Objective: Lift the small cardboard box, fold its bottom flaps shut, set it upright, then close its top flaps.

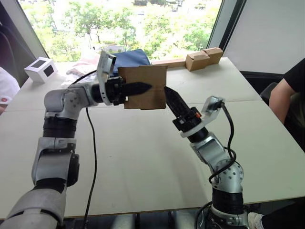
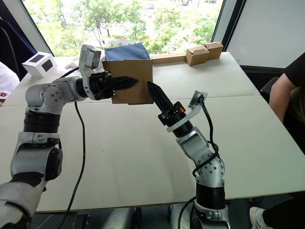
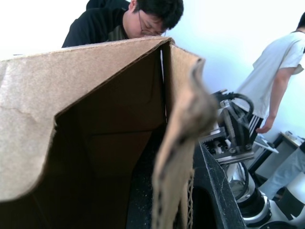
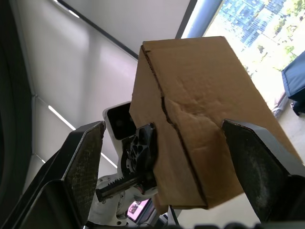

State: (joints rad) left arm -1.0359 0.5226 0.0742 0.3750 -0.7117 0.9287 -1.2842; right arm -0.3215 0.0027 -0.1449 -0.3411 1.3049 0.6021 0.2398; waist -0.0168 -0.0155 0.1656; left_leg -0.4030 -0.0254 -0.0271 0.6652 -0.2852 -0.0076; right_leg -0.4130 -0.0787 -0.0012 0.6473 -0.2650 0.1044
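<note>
The left gripper (image 1: 141, 88) is closed on the small cardboard box (image 1: 143, 87) and holds it up in the air above the table (image 1: 143, 157). Just right of the box, the right gripper (image 4: 167, 167) has its fingers (image 4: 86, 162) spread wide apart, pointing at the box.

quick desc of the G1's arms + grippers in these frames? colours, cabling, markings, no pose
Both arms are silver-grey metal segments with black ribbed joint bands. The left gripper and right gripper each have two black, tapered, pointed fingers; the right wrist view shows textured inner pads. Each wrist carries a white camera bracket. The right wrist has orange marks near the finger base. Loose black cables run along both arms.
</note>
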